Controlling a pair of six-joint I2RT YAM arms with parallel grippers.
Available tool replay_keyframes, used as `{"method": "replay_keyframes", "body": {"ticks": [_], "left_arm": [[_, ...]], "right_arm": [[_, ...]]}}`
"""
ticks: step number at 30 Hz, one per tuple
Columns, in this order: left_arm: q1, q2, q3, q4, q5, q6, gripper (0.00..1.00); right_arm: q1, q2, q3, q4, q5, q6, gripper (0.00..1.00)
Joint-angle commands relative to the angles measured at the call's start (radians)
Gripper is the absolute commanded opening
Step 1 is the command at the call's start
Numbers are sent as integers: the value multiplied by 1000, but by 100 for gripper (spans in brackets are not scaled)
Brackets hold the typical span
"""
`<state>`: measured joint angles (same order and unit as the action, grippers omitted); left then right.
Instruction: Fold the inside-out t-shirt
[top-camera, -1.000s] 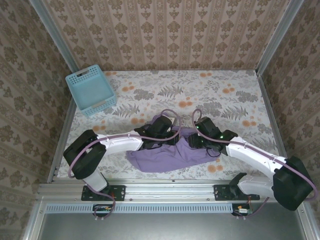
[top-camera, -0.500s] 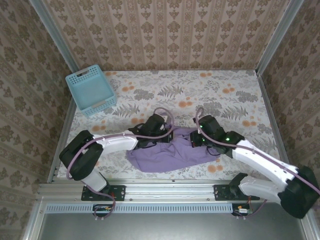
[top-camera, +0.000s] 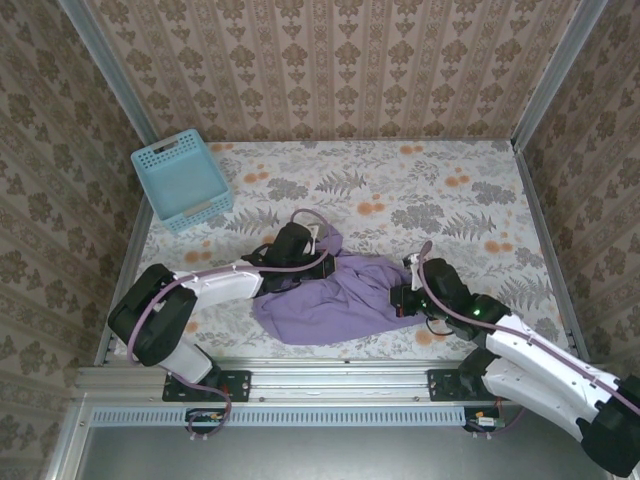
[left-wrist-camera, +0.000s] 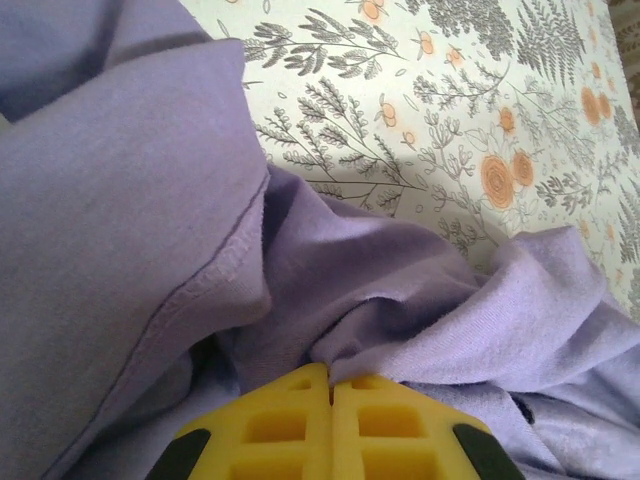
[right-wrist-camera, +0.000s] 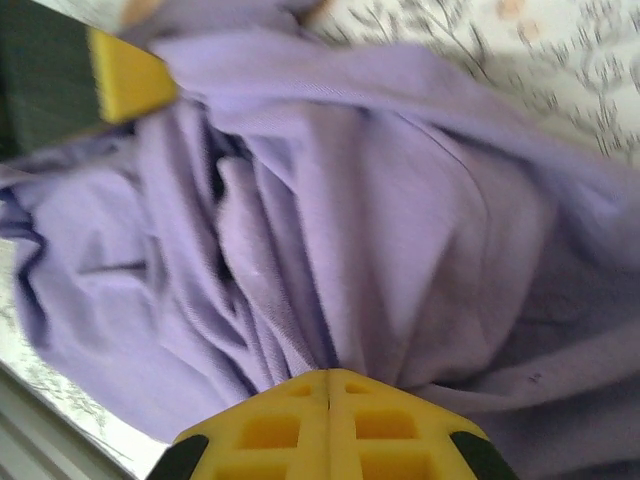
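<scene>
Gripping the inside-out t-shirt (top-camera: 330, 300) with the left tool (left-wrist-camera: 330, 385) pinched shut on a fold at 11 o'clock of the heap and the right tool (right-wrist-camera: 328, 375) pinched shut on a gather at 3 o'clock. Lying bunched at 6 o'clock of the counter (top-camera: 440, 190). Judged early: nothing spread flat, no fold made; flattening and folding left to do. No readable lettering, brand or label.

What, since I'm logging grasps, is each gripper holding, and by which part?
Both hold the t-shirt: the left gripper pinches a bunched fold at its far edge, the right gripper gathered cloth at its right end.
</scene>
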<state>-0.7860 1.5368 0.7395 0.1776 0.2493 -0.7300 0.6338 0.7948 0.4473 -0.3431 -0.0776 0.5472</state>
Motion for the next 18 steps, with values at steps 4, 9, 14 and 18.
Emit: {"method": "replay_keyframes", "body": {"ticks": [4,9,14,18], "left_arm": [[-67,9,10,56,25,34,0],[-109,2,11,54,1,43,0],[-120,1,10,60,-8,39,0],[-121,-1,12,54,-14,39,0]], "right_arm": [[9,64,139,-134,102,-40,25],[13,154,299,-188,144,-115,31],[40,296,356,-175,120,-141,32],[71,399,374,-151,138,-157,34]]}}
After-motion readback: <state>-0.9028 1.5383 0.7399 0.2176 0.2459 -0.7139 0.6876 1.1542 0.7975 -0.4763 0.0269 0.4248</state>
